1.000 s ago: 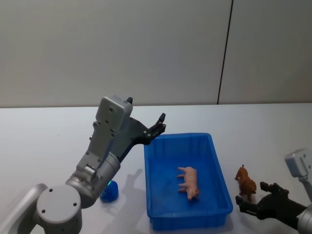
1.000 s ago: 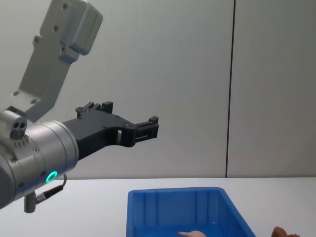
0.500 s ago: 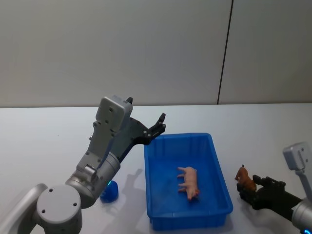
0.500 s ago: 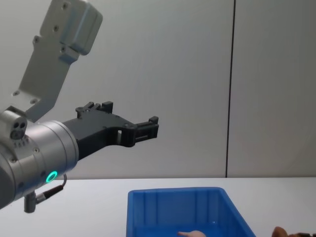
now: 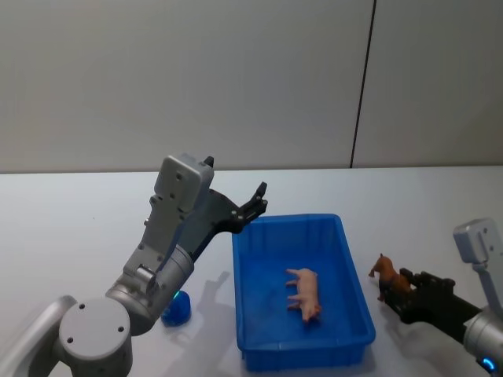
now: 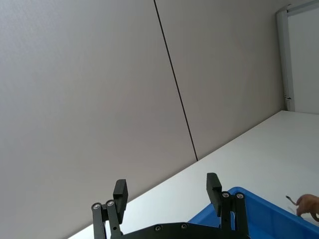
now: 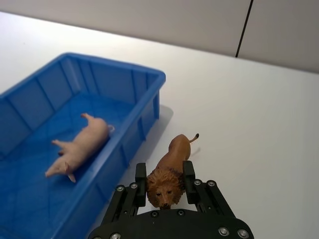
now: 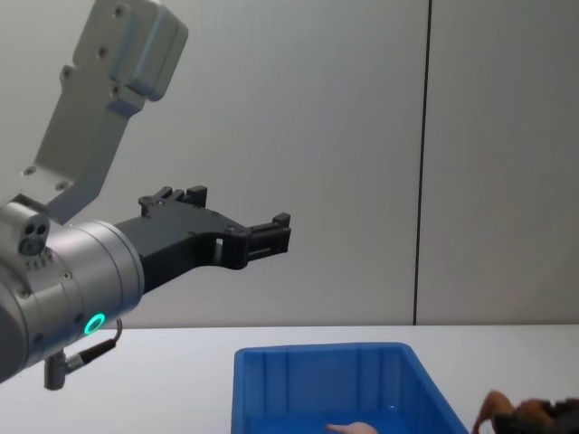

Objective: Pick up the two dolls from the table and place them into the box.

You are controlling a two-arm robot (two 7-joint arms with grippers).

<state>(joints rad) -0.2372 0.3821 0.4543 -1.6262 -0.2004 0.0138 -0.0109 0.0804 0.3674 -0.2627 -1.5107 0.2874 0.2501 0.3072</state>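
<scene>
White worktop (image 5: 63, 220) runs out to a plain grey back wall. On our left, the left hand (image 5: 258, 201) hangs high over the far-left corner of the box (image 5: 291, 221), with its fingers spread wide and nothing between them.

We judge the task half done. The pink doll (image 5: 305, 292) lies inside the box, on its side on the floor. Its long axis follows the box's length and its legs point toward the left wall.

Just beside the box's right wall is the brown doll (image 7: 177, 149), a lion, and the right hand (image 7: 165, 174) is closed narrow on its maned head. The lion's long axis lies in line with that hand, face toward the wrist and tail pointing away from it. Whether its feet touch the worktop we cannot quite tell. What remains, as we judge it, is to carry this doll over the rim and let it go.
</scene>
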